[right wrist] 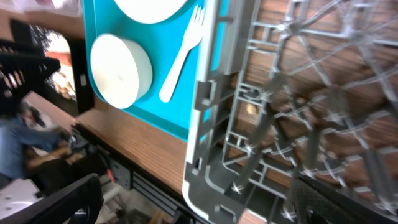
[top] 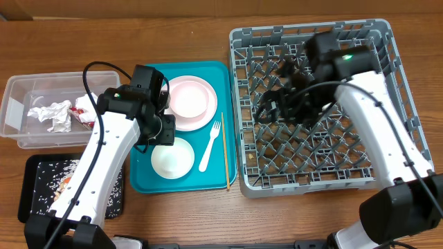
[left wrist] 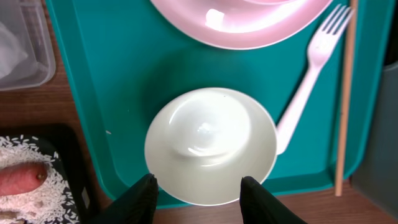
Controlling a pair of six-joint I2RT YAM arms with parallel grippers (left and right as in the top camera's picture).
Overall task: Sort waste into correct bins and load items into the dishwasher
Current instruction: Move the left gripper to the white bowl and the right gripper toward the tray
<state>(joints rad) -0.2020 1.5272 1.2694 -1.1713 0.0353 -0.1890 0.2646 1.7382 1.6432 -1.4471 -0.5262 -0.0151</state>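
My left gripper (top: 160, 133) (left wrist: 199, 194) is open just above the near rim of the white bowl (top: 172, 158) (left wrist: 211, 144), which sits on the teal tray (top: 142, 181). A pink bowl (top: 187, 97) rests on the pink plate (top: 202, 124). The white fork (top: 210, 145) (left wrist: 311, 74) and the chopstick (top: 225, 149) (left wrist: 346, 93) lie to the right of them. My right gripper (top: 273, 105) (right wrist: 199, 205) is open and empty over the grey dish rack (top: 387, 180) (right wrist: 211, 124). The small white cup is out of view.
The clear tub (top: 17, 90) at the far left holds a white napkin (top: 47, 111), silver foil (top: 62, 121) and a red wrapper (top: 84, 111). The black tray (top: 34, 169) at the front left holds rice (left wrist: 25, 199) and a carrot stick (left wrist: 22, 177).
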